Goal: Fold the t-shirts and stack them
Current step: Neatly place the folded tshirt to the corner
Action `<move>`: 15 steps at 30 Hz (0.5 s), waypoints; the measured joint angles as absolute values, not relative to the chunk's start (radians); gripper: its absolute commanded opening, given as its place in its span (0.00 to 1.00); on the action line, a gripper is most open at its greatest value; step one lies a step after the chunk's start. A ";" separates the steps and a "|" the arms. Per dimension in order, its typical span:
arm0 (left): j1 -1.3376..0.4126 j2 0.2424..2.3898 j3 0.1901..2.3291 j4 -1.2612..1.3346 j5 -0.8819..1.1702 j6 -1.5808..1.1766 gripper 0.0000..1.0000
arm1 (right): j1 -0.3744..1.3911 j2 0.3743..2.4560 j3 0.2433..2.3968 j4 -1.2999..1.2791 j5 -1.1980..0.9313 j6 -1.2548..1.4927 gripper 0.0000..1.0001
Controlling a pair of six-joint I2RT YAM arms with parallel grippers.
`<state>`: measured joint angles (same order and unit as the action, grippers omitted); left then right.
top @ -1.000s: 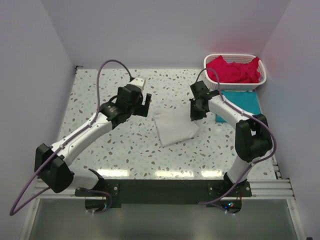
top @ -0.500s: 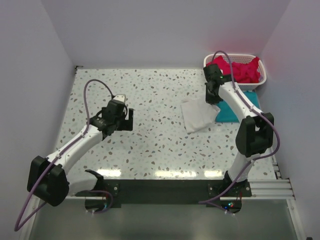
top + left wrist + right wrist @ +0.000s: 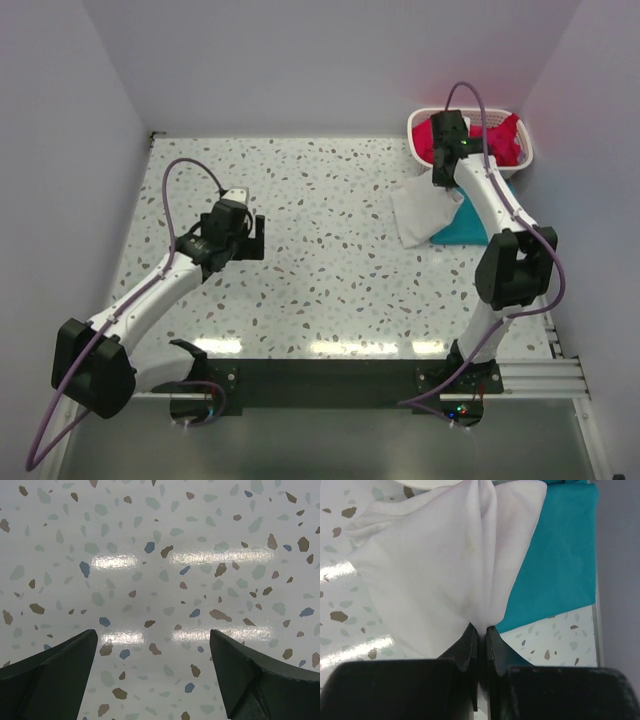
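Note:
My right gripper (image 3: 446, 180) is shut on the folded white t-shirt (image 3: 420, 211) and holds it by an edge, partly over the folded teal t-shirt (image 3: 470, 225) at the right side of the table. In the right wrist view the white t-shirt (image 3: 445, 565) hangs pinched between my fingertips (image 3: 481, 630), with the teal t-shirt (image 3: 560, 555) beneath. Red-pink t-shirts (image 3: 490, 140) lie crumpled in the white basket (image 3: 522, 160). My left gripper (image 3: 250, 238) is open and empty over bare table on the left; its fingers (image 3: 55, 665) stand wide apart.
The white lattice basket stands at the back right corner, just behind the teal t-shirt. Walls close in the table at the left, back and right. The speckled tabletop (image 3: 320, 250) lies between the two arms.
My right gripper has carried the white t-shirt from the table's middle to the right and back, onto the teal t-shirt's edge. My left arm has drawn back to the left.

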<state>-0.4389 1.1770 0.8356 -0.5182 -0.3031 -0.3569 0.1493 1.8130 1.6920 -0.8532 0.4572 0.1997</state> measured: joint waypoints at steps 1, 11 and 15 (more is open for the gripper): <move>-0.439 1.176 0.836 -0.519 -0.303 -0.357 1.00 | 0.139 1.813 1.692 -0.843 0.458 0.191 0.00; -0.439 1.167 0.836 -0.518 -0.299 -0.357 1.00 | 0.014 1.866 1.684 -0.759 0.463 0.128 0.00; -0.439 1.168 0.836 -0.518 -0.298 -0.357 1.00 | -0.017 1.887 1.656 -0.720 0.473 0.110 0.00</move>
